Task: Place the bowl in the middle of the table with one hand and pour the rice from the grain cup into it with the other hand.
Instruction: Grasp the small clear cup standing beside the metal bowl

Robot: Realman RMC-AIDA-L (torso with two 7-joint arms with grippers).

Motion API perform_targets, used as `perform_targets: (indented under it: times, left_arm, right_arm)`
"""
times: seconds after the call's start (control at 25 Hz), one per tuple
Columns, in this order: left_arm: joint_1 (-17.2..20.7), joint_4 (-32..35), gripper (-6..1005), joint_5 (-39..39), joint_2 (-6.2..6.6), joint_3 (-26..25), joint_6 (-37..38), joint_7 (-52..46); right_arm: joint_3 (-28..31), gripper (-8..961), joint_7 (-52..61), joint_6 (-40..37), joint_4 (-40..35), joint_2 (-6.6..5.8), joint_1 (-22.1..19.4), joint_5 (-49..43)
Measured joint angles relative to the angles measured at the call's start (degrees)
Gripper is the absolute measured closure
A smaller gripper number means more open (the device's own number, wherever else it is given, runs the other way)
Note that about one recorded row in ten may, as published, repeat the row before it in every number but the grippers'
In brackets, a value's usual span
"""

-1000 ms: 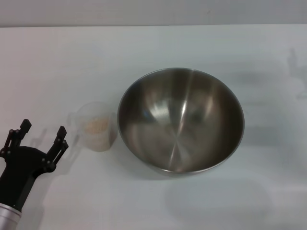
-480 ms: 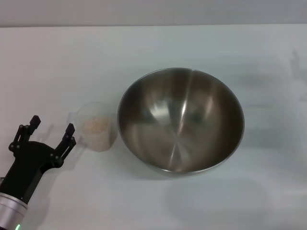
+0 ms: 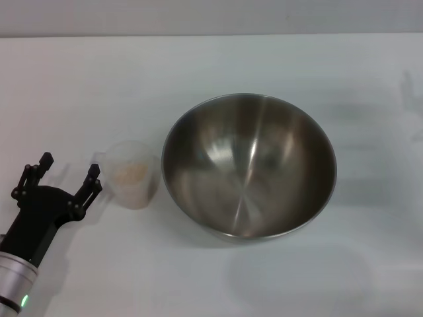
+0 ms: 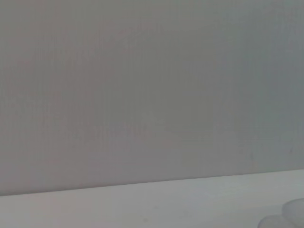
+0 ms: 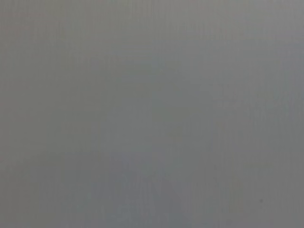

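- The plain white, smooth tabletop [image 3: 211,66] fills the head view, its far edge running along the top under a grey wall.
- The large round stainless-steel mixing bowl [image 3: 249,165], shiny brushed grey inside, sits upright about midway between the table's left and right edges, a touch toward the right edge and roughly halfway between the far and near edges. Its inside holds no grains.
- The small translucent clear plastic grain cup [image 3: 133,174] stands upright on the table just beside the bowl's left rim, on the side toward the table's left edge; whether cup and bowl touch cannot be told.
- A loose mass of off-white to pale beige rice [image 3: 131,173] lies inside the cup.
- The black left gripper [image 3: 69,168] is near the table's near-left corner, its two fingers spread apart and holding nothing. The finger nearer the cup ends just beside the cup's left wall; contact cannot be told.
- The left wrist view shows mostly grey wall above a strip of white table, with a pale rounded translucent shape [image 4: 289,216], probably part of the cup, at one corner.
- The right gripper appears in no view; the right wrist view shows only a flat grey surface.
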Motion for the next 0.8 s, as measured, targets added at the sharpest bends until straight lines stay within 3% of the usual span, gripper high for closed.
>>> perform_targets:
  times: [0.4,0.8]
  left_arm:
    - [-2.73,0.32,301,-0.11,-0.07,-1.97,-4.11,0.00]
    - [-2.98,-0.02,306,0.07,0.02,-2.81,-4.07,0.00]
  right_arm:
    - [0.00,464,-0.67,0.00,-0.15,0.01,0.37,0.00]
    - [-0.09,464,-0.70,0.21,-0.26,0.17,0.50,0.00]
